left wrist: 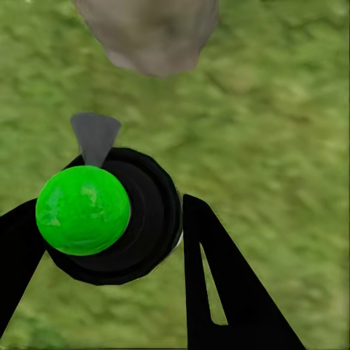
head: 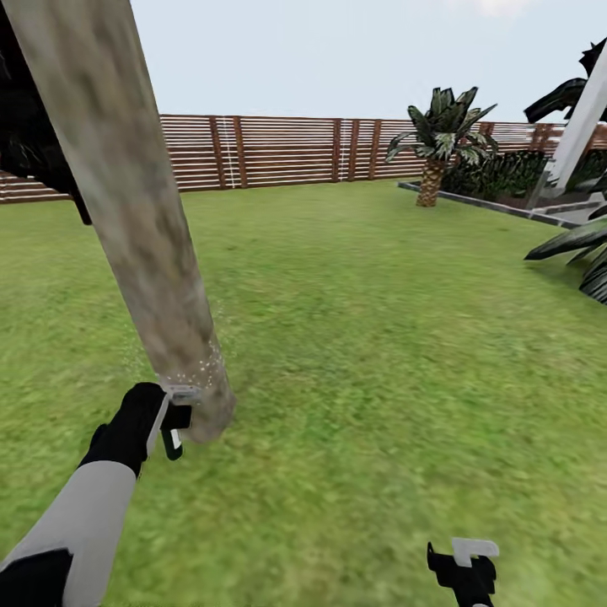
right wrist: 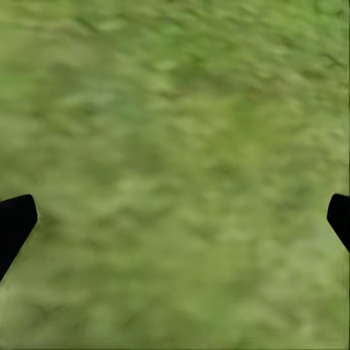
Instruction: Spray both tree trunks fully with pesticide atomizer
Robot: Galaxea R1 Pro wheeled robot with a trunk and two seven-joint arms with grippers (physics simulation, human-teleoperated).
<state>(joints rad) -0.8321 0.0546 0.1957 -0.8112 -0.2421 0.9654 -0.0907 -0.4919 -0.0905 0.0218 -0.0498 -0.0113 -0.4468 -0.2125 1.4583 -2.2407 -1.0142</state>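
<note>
One tree trunk (head: 143, 228), thick and mottled grey-beige, slants across the left of the head view down to the grass floor (head: 379, 337). My left gripper (head: 173, 415) is shut on the pesticide atomizer (head: 174, 432) right beside the trunk's base. Whitish pesticide specks (head: 199, 369) dot the trunk just above it. In the left wrist view the atomizer (left wrist: 138, 219) is a black round bottle with a bright green top, its grey nozzle aimed at the trunk base (left wrist: 149, 33). My right gripper (head: 464, 563) hangs open over bare grass, nothing between its fingers (right wrist: 14, 222).
A brown slatted fence (head: 278, 152) closes the lawn at the back. A scaly palm (head: 434, 160) and a kerbed planting bed (head: 497, 206) stand at the back right, with dark leaves (head: 582, 253) and a pale slanting trunk (head: 582, 126) at the right edge.
</note>
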